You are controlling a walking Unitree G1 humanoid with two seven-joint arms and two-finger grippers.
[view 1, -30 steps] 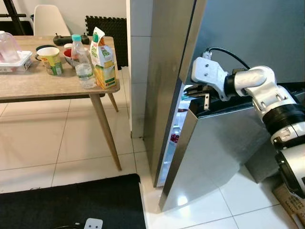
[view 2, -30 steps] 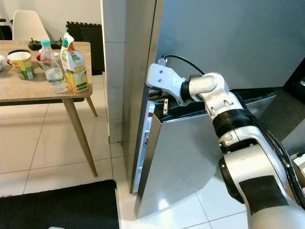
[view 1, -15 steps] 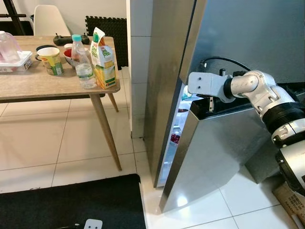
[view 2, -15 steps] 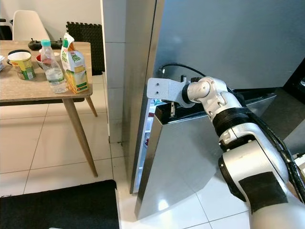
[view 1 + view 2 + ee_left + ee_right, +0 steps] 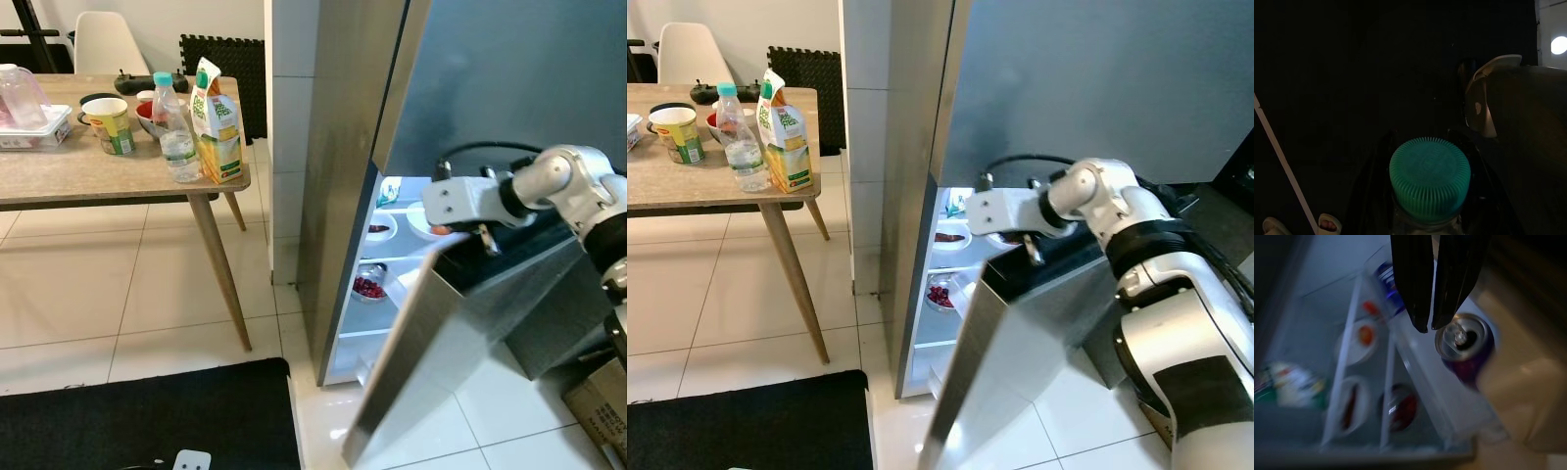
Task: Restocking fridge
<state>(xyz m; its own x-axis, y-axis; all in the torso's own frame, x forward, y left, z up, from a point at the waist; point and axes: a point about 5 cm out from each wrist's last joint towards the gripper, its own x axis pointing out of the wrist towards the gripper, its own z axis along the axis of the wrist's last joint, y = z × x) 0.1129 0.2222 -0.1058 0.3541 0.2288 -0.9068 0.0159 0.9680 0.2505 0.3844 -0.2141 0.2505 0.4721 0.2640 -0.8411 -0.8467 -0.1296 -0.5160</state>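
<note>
The fridge's lower door stands swung out. My right gripper reaches down behind its top edge with the fingers shut together, nothing between them. In the right wrist view the fingertips hang over a can in the door shelf. The lit fridge shelves hold small bowls, one with red berries. My left gripper is in the dark, shut on a bottle with a teal cap. On the wooden table stand a water bottle and a juice carton.
The table also carries a yellow cup, a bowl and a plastic container. A white chair stands behind it. A black mat lies on the tiles near me. A cardboard box sits at the lower right.
The lower fridge door has swung much wider, with my right gripper moving right and toward me behind its top edge. The lit shelves and bowls have come into sight.
</note>
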